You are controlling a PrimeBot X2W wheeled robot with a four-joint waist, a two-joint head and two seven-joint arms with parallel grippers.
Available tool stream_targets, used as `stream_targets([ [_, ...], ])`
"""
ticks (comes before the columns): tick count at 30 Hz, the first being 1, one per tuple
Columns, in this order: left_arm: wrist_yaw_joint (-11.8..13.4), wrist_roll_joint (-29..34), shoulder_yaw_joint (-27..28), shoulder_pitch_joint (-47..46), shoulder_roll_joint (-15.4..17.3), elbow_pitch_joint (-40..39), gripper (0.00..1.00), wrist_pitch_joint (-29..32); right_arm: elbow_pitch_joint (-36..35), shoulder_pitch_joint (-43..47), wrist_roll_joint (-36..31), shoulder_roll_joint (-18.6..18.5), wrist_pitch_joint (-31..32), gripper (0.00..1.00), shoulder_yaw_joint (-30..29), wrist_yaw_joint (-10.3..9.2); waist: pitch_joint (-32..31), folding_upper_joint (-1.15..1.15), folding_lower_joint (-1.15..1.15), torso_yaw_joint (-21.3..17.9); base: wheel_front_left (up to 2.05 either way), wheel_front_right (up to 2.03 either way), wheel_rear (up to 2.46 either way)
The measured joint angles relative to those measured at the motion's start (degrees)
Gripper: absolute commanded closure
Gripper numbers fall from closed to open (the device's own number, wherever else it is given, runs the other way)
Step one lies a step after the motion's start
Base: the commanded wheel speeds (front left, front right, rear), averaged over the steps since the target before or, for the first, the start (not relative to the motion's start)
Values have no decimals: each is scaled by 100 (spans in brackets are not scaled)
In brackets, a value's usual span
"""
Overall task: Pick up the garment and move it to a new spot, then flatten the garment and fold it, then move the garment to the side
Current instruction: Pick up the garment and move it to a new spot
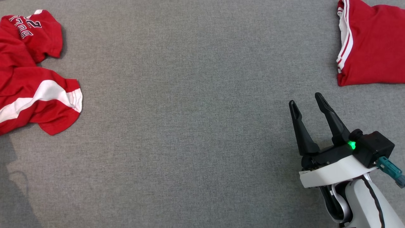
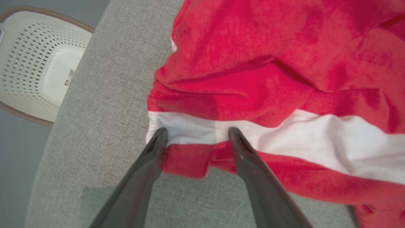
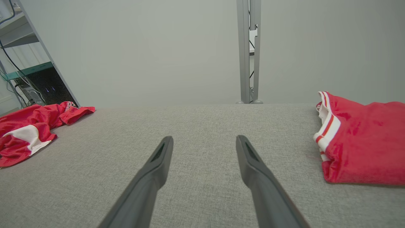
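The garment [image 1: 31, 88] is a crumpled red jersey with a white stripe, lying at the left edge of the grey table [image 1: 190, 110]. It also appears at the far left in the right wrist view [image 3: 25, 133]. My left gripper [image 2: 196, 130] is open, its fingertips [image 2: 160, 134] down at the garment's [image 2: 253, 63] near corner, one on each side of the white stripe's end. Nothing is clamped between them. My right gripper [image 1: 304, 99] hovers open and empty over bare table at the lower right [image 3: 205, 138].
A second red garment [image 1: 373, 44], neatly folded, lies at the table's far right [image 3: 364, 142]. A white perforated basket [image 2: 34, 63] stands on the floor beside the table's edge. Behind the table rise a metal post [image 3: 248, 50] and a shelf unit [image 3: 31, 79].
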Motion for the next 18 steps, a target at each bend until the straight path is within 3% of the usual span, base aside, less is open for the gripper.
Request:
stream_targets([
  [1, -26, -2, -22, -15, 11, 52, 0, 16, 0, -2, 0, 0, 0, 0, -4, 0, 9, 0, 0, -7, 0, 0, 0],
  [3, -48, -29, -57, -71, 29, 141, 21, -21, 3, -19, -4, 9, 0, 0, -4, 0, 13, 0, 0, -2, 0, 0, 0],
  [4, -67, -34, -83, -92, 35, 164, 50, -63, 3, -32, -12, 14, 0, 0, -1, 0, 13, 0, 0, 3, 0, 0, 0],
  [5, -91, -36, -138, -109, 35, 193, 100, -218, 12, -46, -14, 18, 0, 0, 4, 0, 12, 0, 0, 20, 0, 0, 0],
  [11, -115, -52, -432, -199, 27, 201, 100, -443, 115, -48, -12, 26, 0, 0, 21, 0, -150, 0, 0, 72, 0, 0, 0],
  [18, -124, -232, -1335, -153, 69, -559, 100, -591, 240, 115, 62, 76, 0, 0, 68, 0, -674, 0, 0, 99, 0, 0, 0],
])
